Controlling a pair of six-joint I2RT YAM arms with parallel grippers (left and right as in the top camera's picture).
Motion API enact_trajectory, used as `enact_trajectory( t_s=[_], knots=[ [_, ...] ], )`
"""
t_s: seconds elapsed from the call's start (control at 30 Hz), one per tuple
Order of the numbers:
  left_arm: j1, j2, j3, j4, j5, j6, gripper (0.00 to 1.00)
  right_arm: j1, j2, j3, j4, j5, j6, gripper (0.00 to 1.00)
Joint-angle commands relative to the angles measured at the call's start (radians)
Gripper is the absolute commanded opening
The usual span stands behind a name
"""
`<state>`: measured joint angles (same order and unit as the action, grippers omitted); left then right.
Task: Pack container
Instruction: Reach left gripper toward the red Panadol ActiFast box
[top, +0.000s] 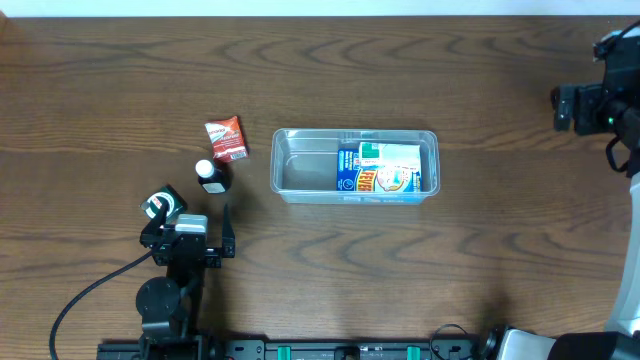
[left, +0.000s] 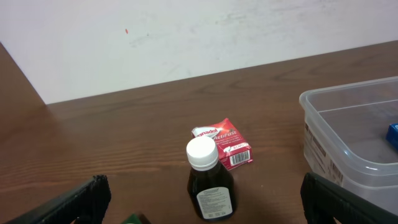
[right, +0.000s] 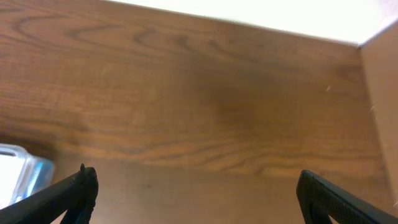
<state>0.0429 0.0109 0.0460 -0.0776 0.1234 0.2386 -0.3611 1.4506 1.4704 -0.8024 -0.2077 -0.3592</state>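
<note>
Overhead: bottle (top: 211, 176) sits nr container's (top: 305, 168) left rim, gap btwn.

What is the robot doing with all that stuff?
It is packing a clear tub. Some boxes already lie in the tub's right half. A small dark bottle and a red packet sit on the table left of it, not packed yet. The left gripper is open near the bottle, holding nothing. The right gripper is open too, far off at the table's right edge.
</note>
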Motion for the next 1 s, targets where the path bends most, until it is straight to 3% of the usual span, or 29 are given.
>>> enact_trajectory(
  t_s=[0.0,0.23,0.43,0.97],
  knots=[
    [-0.003,-0.007,-0.026,-0.014,0.0,-0.008,0.98,-0.011,0.002,0.008,-0.022,-0.005,0.052,0.99],
    [-0.003,-0.002,-0.004,-0.014,0.085,-0.111,0.98,-0.011,0.002,0.008,-0.073,-0.005,0.052,0.99],
    [-0.003,0.134,0.175,-0.129,0.124,-0.178,0.98,-0.011,0.002,0.008,-0.073,-0.005,0.052,0.99],
    [-0.003,1.118,1.222,-0.775,0.15,-0.176,0.98,-0.011,0.002,0.008,-0.073,-0.005,0.052,0.99]
  ],
)
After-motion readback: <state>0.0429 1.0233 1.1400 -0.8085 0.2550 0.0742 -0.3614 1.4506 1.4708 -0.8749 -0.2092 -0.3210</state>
